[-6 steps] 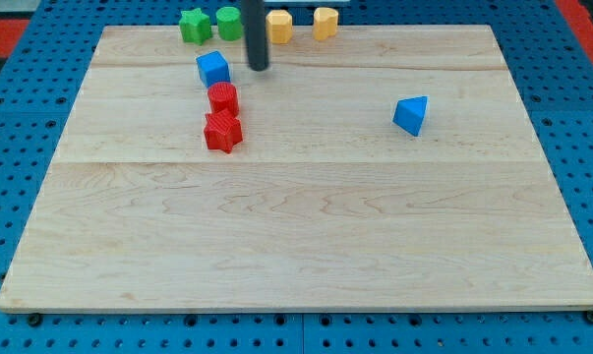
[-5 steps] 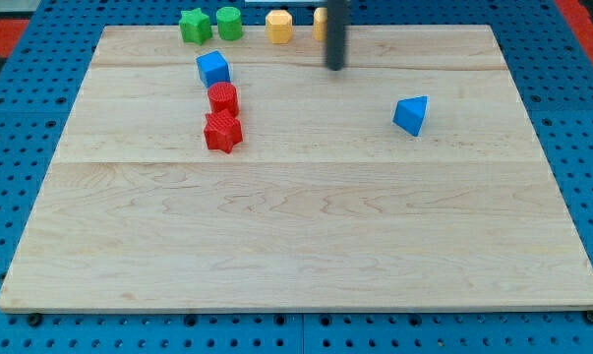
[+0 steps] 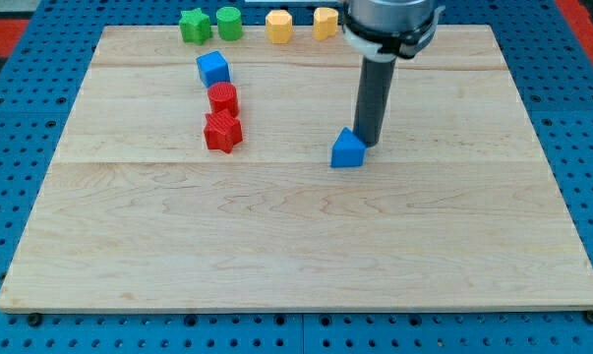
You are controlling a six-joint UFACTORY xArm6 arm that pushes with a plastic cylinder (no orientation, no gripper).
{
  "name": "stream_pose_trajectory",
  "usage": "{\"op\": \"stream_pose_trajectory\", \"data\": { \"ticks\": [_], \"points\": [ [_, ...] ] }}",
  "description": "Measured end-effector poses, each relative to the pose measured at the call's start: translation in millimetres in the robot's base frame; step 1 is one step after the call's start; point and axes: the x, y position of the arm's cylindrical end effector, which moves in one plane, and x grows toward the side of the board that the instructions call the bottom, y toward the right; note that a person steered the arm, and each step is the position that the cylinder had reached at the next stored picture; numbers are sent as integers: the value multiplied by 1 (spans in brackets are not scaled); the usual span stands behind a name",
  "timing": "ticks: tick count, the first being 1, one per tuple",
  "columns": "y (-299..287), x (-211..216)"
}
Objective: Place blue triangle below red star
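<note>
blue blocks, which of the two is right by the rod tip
The blue triangle, near the board's middle: my tip sits right against its upper-right side. The blue cube lies far off toward the view's upper left, above the red blocks.

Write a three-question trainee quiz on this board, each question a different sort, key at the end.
1. True or false: my tip sits at the blue triangle's upper right.
2. Which block touches the red star? A) blue cube B) red cylinder C) green star
3. Fill in: the blue triangle lies to the view's ____ of the red star.

Key: 1 true; 2 B; 3 right.
</note>
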Motion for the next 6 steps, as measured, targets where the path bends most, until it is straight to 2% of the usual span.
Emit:
{"op": "stream_pose_trajectory", "data": {
  "ticks": [2, 4, 5, 6],
  "points": [
    [-61, 40],
    [-53, 77],
    [-81, 83],
    [-117, 63]
  ]
}}
